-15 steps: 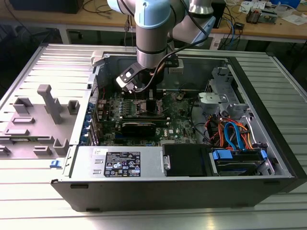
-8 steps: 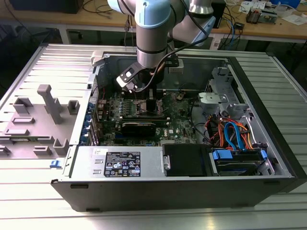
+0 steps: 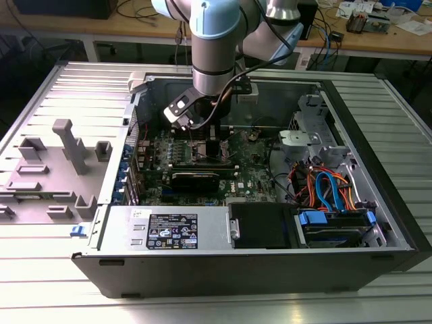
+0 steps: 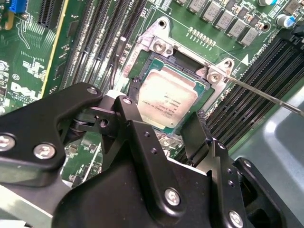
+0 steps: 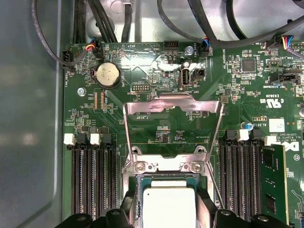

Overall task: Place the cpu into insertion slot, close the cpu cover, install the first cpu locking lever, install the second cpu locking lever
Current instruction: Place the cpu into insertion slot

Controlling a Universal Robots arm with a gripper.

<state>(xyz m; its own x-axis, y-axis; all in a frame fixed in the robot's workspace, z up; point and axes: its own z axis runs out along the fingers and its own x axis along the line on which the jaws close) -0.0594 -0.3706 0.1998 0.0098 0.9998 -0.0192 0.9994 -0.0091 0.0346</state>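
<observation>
— Where is the cpu (image 4: pixel 166 97) sitting?
— It's lying flat in the insertion slot (image 4: pixel 164 64), inside the computer case (image 3: pixel 223 273). The tool (image 4: pixel 161 109) is hanging right over it, fingers spread apart, one flanking each side.
— And the cpu cover (image 5: pixel 173 100)?
— It's standing open, tilted up from the slot's edge.

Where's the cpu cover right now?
In the first wrist view, the cpu cover stands flipped open, hinged at the edge of the insertion slot next to the cpu, with memory slots on either side.
</observation>
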